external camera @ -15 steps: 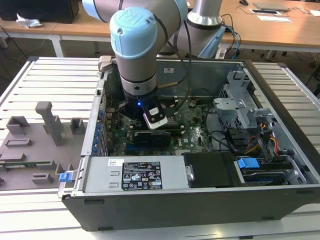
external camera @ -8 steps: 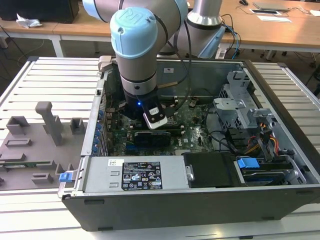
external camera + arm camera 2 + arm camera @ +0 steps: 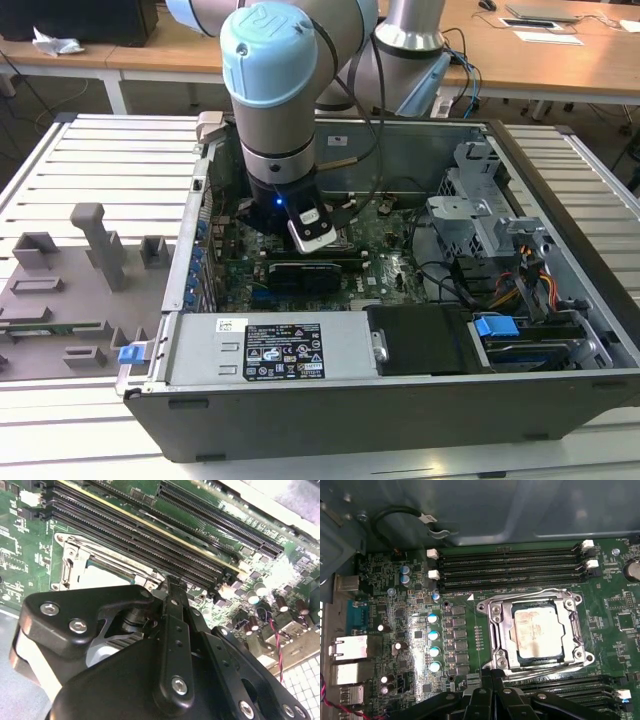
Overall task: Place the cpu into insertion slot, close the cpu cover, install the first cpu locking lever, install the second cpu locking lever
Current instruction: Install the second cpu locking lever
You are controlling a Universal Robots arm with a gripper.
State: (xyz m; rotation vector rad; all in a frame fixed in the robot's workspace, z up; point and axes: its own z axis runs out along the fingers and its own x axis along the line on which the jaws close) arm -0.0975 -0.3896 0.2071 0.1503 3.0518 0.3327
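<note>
In the first wrist view the cpu (image 3: 538,630) lies silver face up in the insertion slot (image 3: 540,658) on the green motherboard (image 3: 415,645). The grey metal cpu cover (image 3: 573,630) lies flat around it. Thin wire locking levers run along two sides of the cover, one (image 3: 530,592) by the memory slots and one (image 3: 545,666) opposite. My gripper (image 3: 491,676) is shut, its tips just off one corner of the cover. In the second wrist view the gripper (image 3: 172,583) sits at the edge of the cpu cover (image 3: 67,562). The tips pinch no lever.
In the exterior view my arm's wrist (image 3: 275,130) reaches down into the open computer case (image 3: 400,420). Long black memory slots (image 3: 510,567) run beside the socket. Capacitors (image 3: 433,635) and rear ports (image 3: 350,647) stand nearby. A drive cage (image 3: 480,220) and cables (image 3: 520,280) fill the exterior view's right.
</note>
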